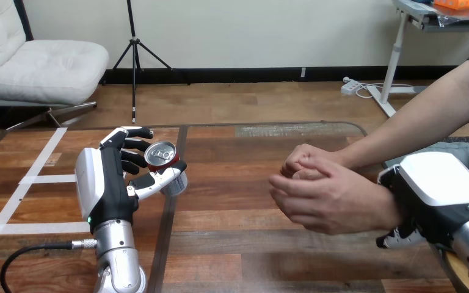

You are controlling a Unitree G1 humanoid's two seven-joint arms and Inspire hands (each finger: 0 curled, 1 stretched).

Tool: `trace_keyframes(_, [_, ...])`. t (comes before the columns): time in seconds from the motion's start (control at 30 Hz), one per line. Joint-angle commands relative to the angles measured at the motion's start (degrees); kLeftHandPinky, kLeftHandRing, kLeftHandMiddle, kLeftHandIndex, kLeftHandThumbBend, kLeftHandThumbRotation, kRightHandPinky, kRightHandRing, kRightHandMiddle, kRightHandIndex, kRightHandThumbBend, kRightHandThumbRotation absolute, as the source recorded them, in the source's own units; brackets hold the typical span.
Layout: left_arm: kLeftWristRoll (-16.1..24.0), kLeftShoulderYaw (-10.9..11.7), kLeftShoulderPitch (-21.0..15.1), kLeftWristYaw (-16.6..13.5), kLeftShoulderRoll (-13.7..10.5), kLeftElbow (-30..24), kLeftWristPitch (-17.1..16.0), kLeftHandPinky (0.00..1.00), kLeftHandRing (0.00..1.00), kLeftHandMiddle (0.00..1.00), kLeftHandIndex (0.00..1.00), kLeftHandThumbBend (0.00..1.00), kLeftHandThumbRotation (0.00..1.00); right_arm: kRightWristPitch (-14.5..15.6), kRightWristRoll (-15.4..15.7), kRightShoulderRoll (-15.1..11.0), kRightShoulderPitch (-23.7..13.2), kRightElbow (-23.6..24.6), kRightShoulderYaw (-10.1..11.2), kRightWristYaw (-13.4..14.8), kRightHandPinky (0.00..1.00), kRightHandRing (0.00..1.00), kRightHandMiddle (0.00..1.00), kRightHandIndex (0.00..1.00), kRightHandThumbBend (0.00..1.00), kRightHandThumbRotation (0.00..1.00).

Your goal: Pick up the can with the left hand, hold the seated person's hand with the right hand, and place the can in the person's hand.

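One can (160,160) concerns us here, red-walled with a silver top, and we find it in the left hand (105,183) over the left part of the table (250,244). Its long axis runs close to upright: the top end points up and a little toward the camera, so we look down onto the lid, while the silver base points down at the wood. The top leans slightly to the view's left of the base. Whether the base rests on the table or hangs just above it we cannot tell.

The left hand stands on its silver forearm, which rises from the bottom edge, white back shell turned to the view's left and palm facing the can. The can sits to the right of the palm, up near the fingertips rather than deep in the hand. The fingers (135,146) curl round its far side at lid height, and the thumb (162,177) crosses its near side low on the wall, so the hand pinches the can between them.

Well apart, toward the right, the person's hands (317,192) are clasped together above the table, the forearm running off to the upper right. The right hand (439,192) lies beside and below that wrist, its white back shell toward us; it is nearly closed, but we cannot tell whether it is gripping the wrist.
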State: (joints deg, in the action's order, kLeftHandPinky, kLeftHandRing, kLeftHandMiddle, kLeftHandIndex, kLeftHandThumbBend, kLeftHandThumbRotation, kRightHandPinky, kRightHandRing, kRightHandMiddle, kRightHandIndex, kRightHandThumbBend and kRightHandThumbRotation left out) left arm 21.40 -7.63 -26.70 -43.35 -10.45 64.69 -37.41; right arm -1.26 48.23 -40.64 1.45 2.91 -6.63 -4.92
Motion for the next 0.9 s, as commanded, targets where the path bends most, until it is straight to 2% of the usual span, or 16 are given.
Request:
trace_keyframes(0.0, [0.6,0.5,-3.2,-0.9,-0.8,-3.3,-1.5,0.40,0.44,0.51,0.57,0.69,0.00,-1.3,-0.6,2.1,-2.6,4.8,-1.3,-0.1,0.08,0.17,0.29,0.44,0.81,0.00])
trace_keyframes(0.1, [0.7,0.4,-3.2,-0.8,-0.7,-3.4,-1.4,0.40,0.44,0.51,0.57,0.69,0.00,-1.4,-0.5,2.5,-3.2,5.5,-1.8,-0.7,0.13,0.21,0.33,0.44,0.83,0.00])
trace_keyframes(0.6, [1.0,-0.1,-3.3,-0.6,-0.1,-4.0,-1.5,0.44,0.46,0.51,0.57,0.68,0.00,-1.9,0.5,4.8,-6.2,7.8,-4.6,-4.0,0.14,0.21,0.33,0.44,0.86,0.00])
trace_keyframes(0.87, [1.2,-0.3,-3.3,-0.7,0.4,-4.5,-1.3,0.44,0.46,0.51,0.57,0.69,0.00,-1.6,0.7,6.0,-7.2,8.3,-5.3,-5.7,0.14,0.21,0.33,0.44,0.87,0.00])
